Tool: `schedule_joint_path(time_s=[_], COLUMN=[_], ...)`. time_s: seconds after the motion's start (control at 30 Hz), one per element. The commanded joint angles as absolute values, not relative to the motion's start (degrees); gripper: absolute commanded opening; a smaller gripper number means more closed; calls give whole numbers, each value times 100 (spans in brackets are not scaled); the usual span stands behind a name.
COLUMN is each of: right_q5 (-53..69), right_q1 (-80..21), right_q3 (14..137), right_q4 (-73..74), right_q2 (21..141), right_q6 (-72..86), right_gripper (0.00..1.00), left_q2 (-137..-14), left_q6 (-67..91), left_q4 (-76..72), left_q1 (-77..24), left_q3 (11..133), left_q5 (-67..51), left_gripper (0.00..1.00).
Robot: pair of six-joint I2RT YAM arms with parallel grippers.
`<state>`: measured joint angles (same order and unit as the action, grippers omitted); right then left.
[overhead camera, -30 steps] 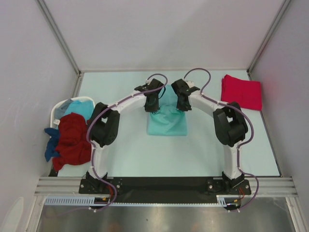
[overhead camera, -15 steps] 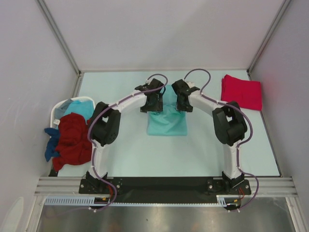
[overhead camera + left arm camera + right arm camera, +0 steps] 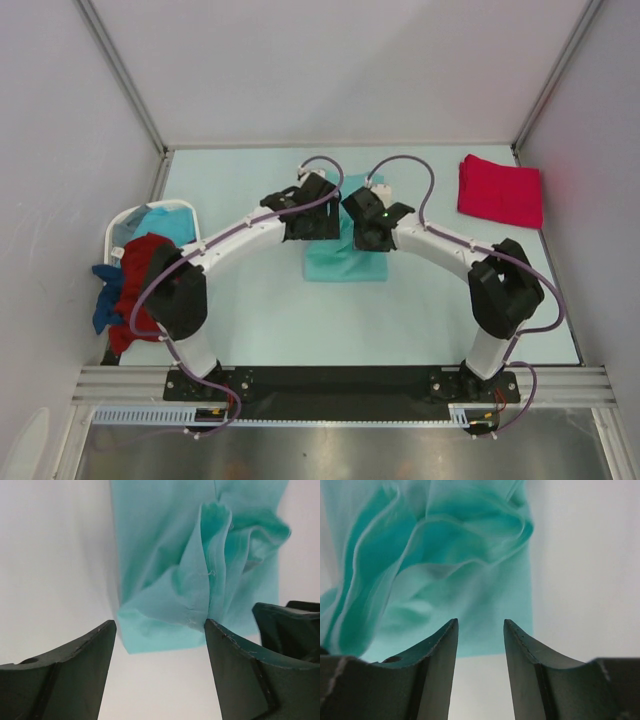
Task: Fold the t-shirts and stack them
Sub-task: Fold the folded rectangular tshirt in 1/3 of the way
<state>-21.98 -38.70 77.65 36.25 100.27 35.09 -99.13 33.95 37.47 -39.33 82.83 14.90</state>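
Observation:
A light teal t-shirt (image 3: 345,264) lies partly folded and rumpled on the table at the middle. My left gripper (image 3: 312,222) hovers over its far left part and my right gripper (image 3: 366,230) over its far right part. In the left wrist view the left gripper (image 3: 160,625) is open, with the teal t-shirt's (image 3: 200,565) creased corner lying below the gap. The right gripper (image 3: 480,621) is open too, over the wrinkled teal cloth (image 3: 445,570). Neither holds anything. A bright pinkish-red t-shirt (image 3: 500,190) lies folded at the back right.
A white laundry basket (image 3: 124,222) stands at the left edge with light blue cloth (image 3: 166,224) in it. A dark red shirt (image 3: 150,285) and a blue one (image 3: 104,308) spill over its near side. Metal frame posts rise at the far corners.
Both grippers have opened and let go of the teal t-shirt, which now lies on the table. Both arms have drawn back toward the near side with their elbows swung outward.

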Motion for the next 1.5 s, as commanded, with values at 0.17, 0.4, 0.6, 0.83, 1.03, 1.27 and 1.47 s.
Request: schedule_joint_path(time_s=[0.17,0.4,0.6,0.83,1.03,1.27,1.47], right_q5=[-2399,-2417,-2320,-2285,-2224,-2180,-2109], right_q1=[-4316,-4070,-3762,-3376,-3155,-3155,-3480], right_q3=[7347,7962,8349,8499,8569,8719,8183], right_q4=[3533,3525,3542,3525,3437,3612,3524], right_q2=[9896,10195,10450,10564,10582,10477,10099], right_q6=[3938,3604,3402,3147,3015,3023,3348], right_gripper=[47,46,47,51,51,51,50], left_q2=[-9879,-10046,-10300,-10766,-11118,-10961,-10152], left_q6=[3429,3270,3112,3041,2918,2970,3269], left_q4=[3595,3744,3788,3876,3911,4052,3604], left_q1=[-4360,-4157,-3929,-3499,-3209,-3164,-3568], left_q3=[7989,8735,9131,9588,9930,10038,8852], left_q5=[1968,2074,1986,1750,1714,1582,1345], left_gripper=[78,78,79,84,88,89,87])
